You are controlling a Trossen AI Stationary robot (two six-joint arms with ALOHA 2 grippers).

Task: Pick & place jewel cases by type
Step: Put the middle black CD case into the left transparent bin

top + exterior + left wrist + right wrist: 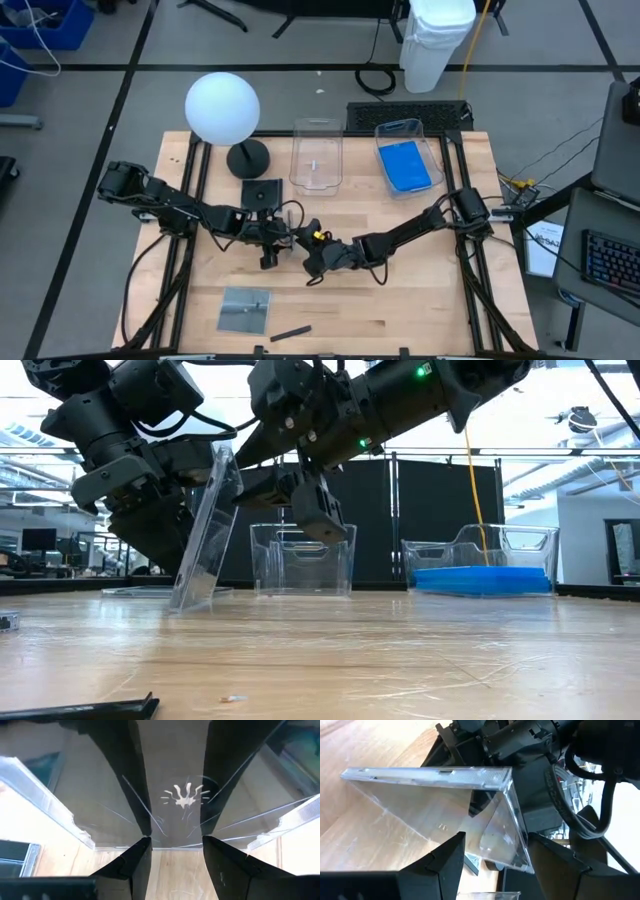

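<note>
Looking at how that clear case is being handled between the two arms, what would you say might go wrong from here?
1. The clear case stands tilted on one edge with its lid closed; it may slip from the left pincer and fall flat.
2. The right pincer hangs open close beside it; a nudge might topple the case or strain the hinge.
3. Both arms crowd the table's middle, so they might collide.
</note>
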